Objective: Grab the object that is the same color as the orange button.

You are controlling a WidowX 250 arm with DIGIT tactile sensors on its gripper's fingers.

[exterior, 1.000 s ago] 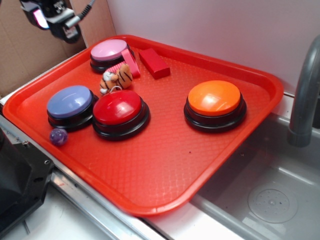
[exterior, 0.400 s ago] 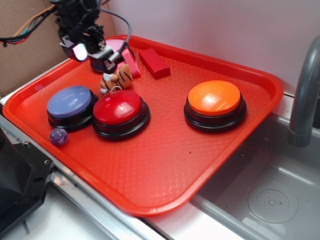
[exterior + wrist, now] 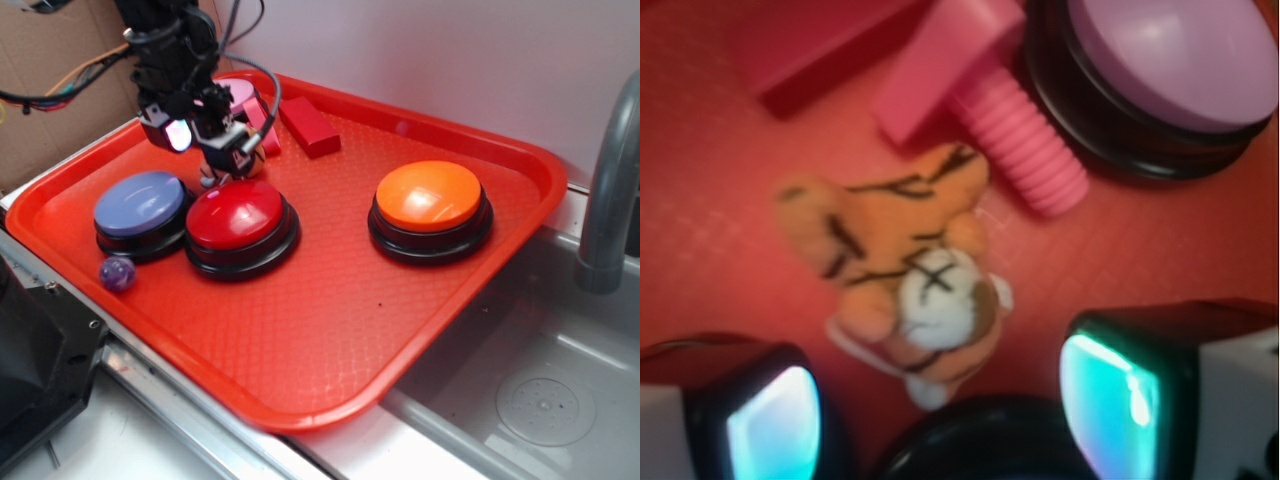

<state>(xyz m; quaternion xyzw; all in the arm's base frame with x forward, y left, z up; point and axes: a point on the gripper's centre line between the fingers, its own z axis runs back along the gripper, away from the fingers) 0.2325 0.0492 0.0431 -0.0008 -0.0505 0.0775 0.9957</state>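
Observation:
The small orange plush tiger (image 3: 910, 260) with black stripes and a white face lies on the red tray, between the pink ribbed piece (image 3: 1030, 140) and the red button's black base (image 3: 980, 440). My gripper (image 3: 945, 405) is open and empty just above it, one finger to each side of its head. In the exterior view the gripper (image 3: 222, 142) covers most of the tiger. The orange button (image 3: 428, 195) stands at the tray's right, well away from the gripper.
The red button (image 3: 238, 213) sits just in front of the gripper, with the blue button (image 3: 138, 203) to its left and the pink button (image 3: 1160, 50) behind. A red block (image 3: 308, 125), a purple ball (image 3: 117, 272), the tray rim (image 3: 545, 165), a sink (image 3: 540, 390) and a faucet (image 3: 610, 180) are also here.
The gripper has come down and to the right from the far left corner and now hangs over the tiger. The objects on the tray have not moved.

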